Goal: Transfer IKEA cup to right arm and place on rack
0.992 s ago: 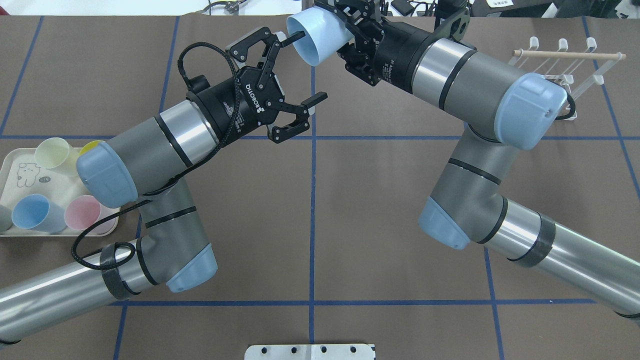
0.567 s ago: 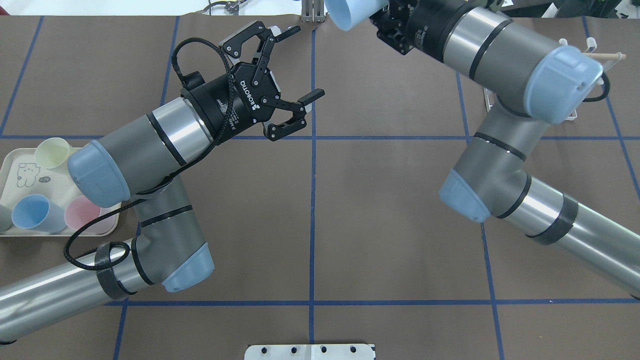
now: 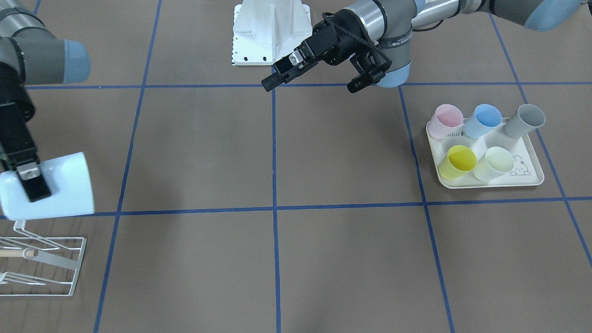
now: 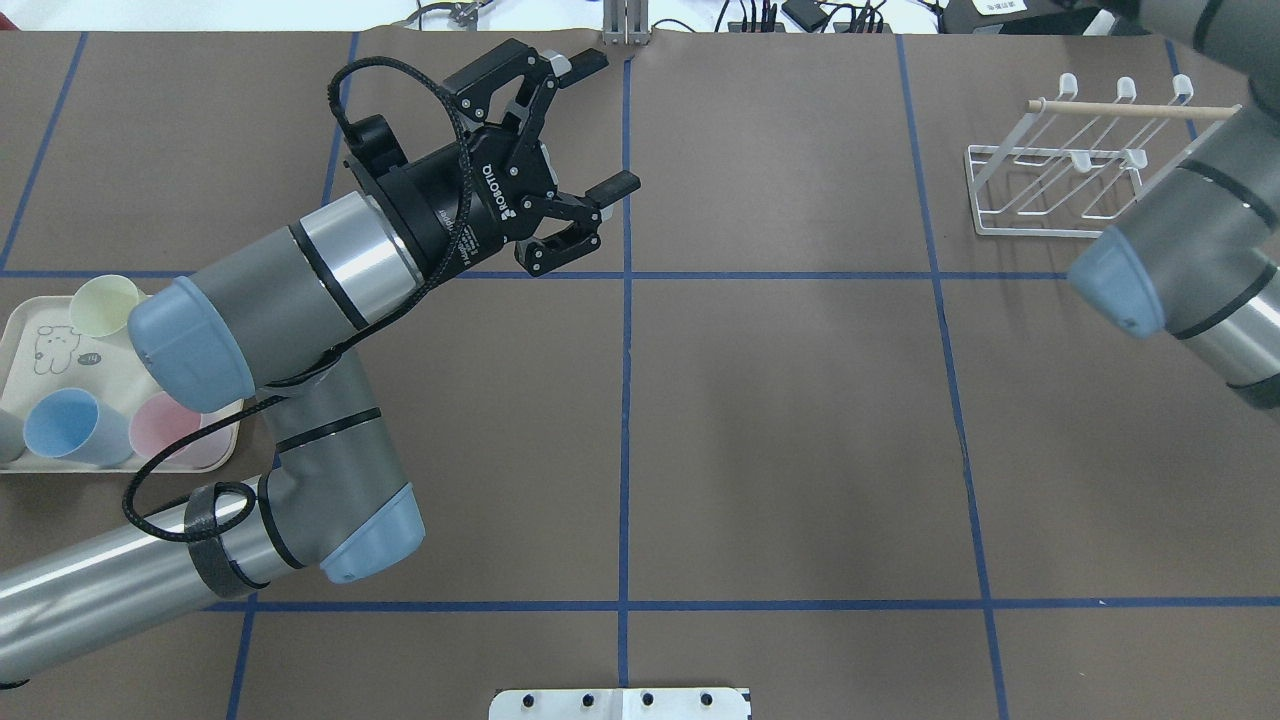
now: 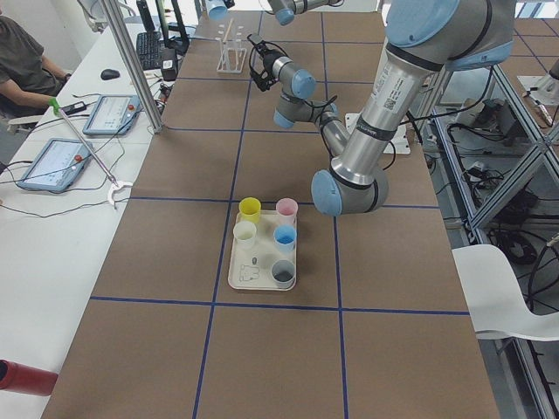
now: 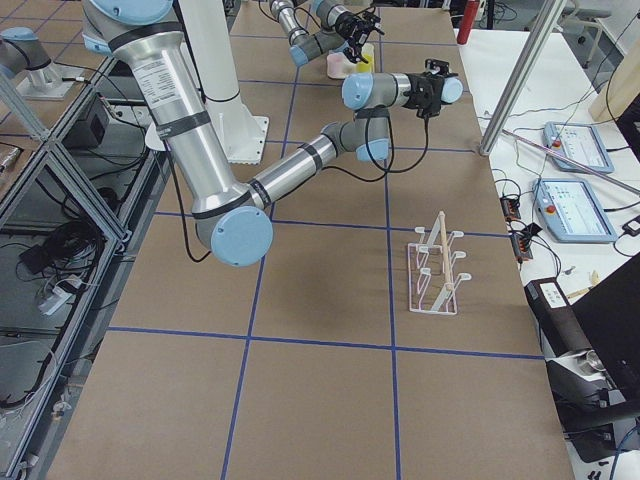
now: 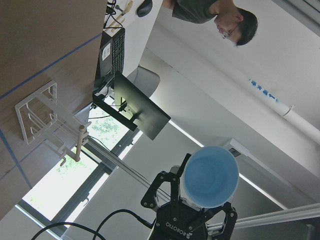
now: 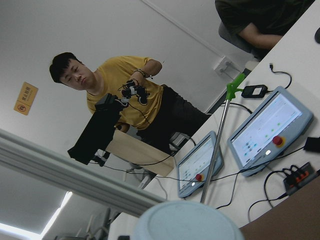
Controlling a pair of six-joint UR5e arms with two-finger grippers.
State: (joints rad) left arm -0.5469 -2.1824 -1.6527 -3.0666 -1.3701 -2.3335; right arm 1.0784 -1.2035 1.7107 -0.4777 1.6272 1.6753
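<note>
Two arms are reaching over the brown bench [image 4: 780, 420].

Right gripper [image 3: 36, 187]: at the left edge of the front-facing view its jaws are pinching the pale-blue IKEA cup [image 3: 64, 185]. One black finger [image 3: 28, 178] is lying along the cup's outer wall. You are seeing the cup on its side, held in the air, with the wider end pointing toward frame right.

Rack [image 3: 46, 263]: it is sitting in the lower left corner of that frame, directly under the cup as pictured. You cannot tell there whether they are touching. In the exterior-left view the cup is showing at the top edge, apart from the rack below it in frame.

Right arm [image 4: 1180, 260]: it is entering at the right edge of the overhead view, beside the rack and its wooden dowel [image 4: 1135, 107]. Gripper and cup are lying outside that frame.

Left gripper [image 4: 605, 122]: it is hovering in the upper centre-left of the overhead view with jaws spread wide, gripping nothing, well apart from the cup.

Left-wrist view: the cup's open mouth is facing the camera at lower centre, with black gripper links flanking it.

Tray [image 3: 529, 152]: it is carrying a pink cup [image 3: 446, 121], blue cup [image 3: 483, 121], grey cup [image 3: 525, 120], yellow cup [image 3: 457, 162] and pale-green cup [image 3: 495, 163] at the right of the front-facing frame.
</note>
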